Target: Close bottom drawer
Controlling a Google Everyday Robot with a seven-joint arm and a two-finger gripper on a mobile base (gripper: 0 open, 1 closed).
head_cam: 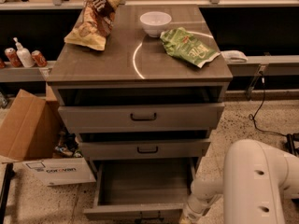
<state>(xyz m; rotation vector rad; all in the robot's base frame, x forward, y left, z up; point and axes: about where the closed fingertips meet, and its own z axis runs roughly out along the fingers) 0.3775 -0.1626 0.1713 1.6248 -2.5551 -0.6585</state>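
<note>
Camera view: bottom drawer (140, 188) stands pulled far out under the table's (117, 64) front edge, the middle drawer (145, 149) above it slightly ajar. Tool (188, 216) sits low at its right front corner; open or closed, I cannot tell. Bowl (155, 22), chip bag (93, 22) and green bag (188, 46) lie on top; a box (23, 125) stands by the left edge.

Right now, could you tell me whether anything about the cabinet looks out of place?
The bottom drawer stands pulled far out and looks empty; the top drawer and middle drawer sit slightly ajar. The gripper is low by the bottom drawer's right front corner.
</note>
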